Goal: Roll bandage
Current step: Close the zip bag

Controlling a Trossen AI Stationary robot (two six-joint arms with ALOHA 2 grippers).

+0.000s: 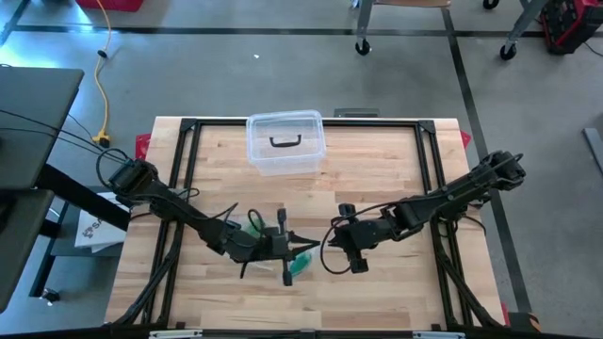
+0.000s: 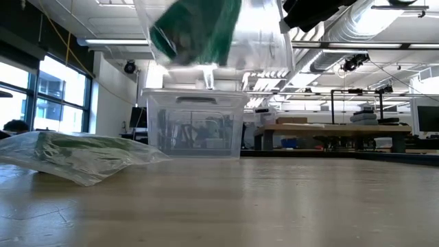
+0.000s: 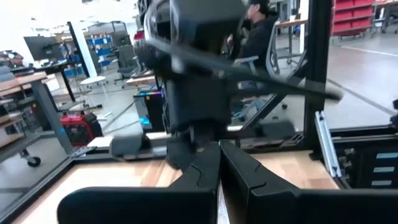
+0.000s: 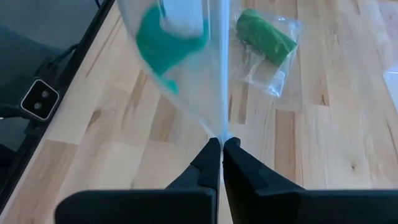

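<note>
A clear plastic bag with a teal-green bandage inside is held up over the table's near middle; it also shows in the high view and at the top of the low view. My left gripper and my right gripper are there, the left one higher, both shut. A second clear bag with a green bandage roll lies flat on the table a little toward the far left; it also shows in the low view. My left gripper is shut with a thin pale strip of plastic showing between its two fingers. The fingers come level from the table's left. Which part of the bag it has is hidden by the fingers themselves. My right gripper pinches the bag's thin edge between its two fingertips, slanting down from the table's right. From there the bag spreads out away from the fingers, drawn taut along one crease and lifted clear of the table, the bandage in its far part.
A clear lidded container stands at the table's far middle, also in the low view. The black frame runs along the table's edges. Bare wood lies to the right of the grippers.
</note>
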